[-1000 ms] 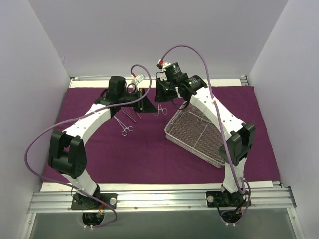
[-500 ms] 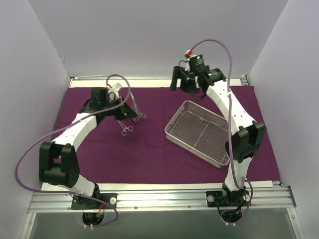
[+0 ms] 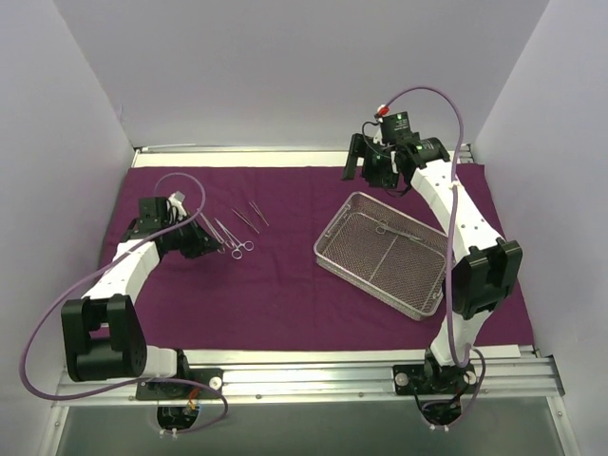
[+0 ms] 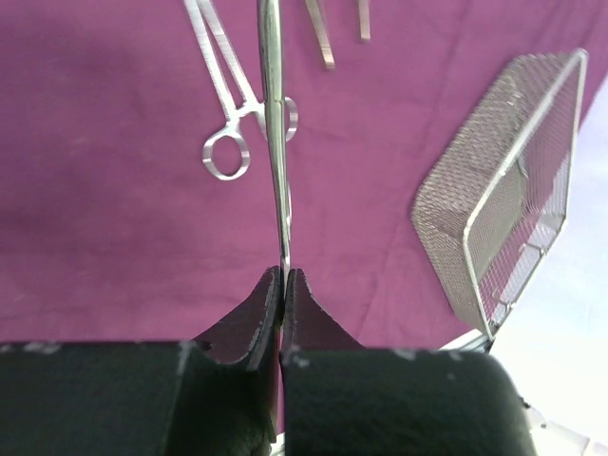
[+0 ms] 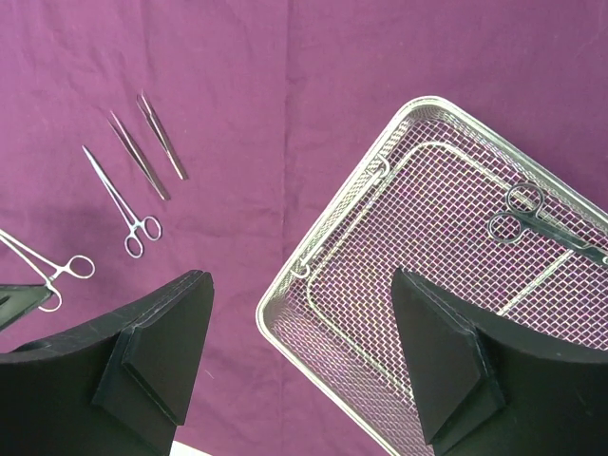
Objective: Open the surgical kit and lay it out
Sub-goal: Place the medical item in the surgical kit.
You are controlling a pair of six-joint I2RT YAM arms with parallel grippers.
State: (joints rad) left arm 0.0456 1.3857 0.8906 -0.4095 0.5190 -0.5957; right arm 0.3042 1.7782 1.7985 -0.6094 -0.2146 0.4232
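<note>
The thin silver instrument (image 4: 276,171) is clamped in my left gripper (image 4: 283,275), reaching ahead over the purple cloth wrap (image 4: 114,237), ring-handled forceps (image 4: 249,106) just left of it. My right gripper (image 5: 299,285) hangs with jaws apart above the wire-mesh tray (image 5: 328,237), dark forceps (image 5: 543,220) inside it to the right.

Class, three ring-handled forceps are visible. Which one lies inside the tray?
The forceps on the tray's mesh. Of the others, one lies on the cloth and one is clamped in the left end effector.

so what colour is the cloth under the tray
Dark purple, plain with no pattern. The cloth shows best in the top external view, spread under the silver mesh tray.
</note>
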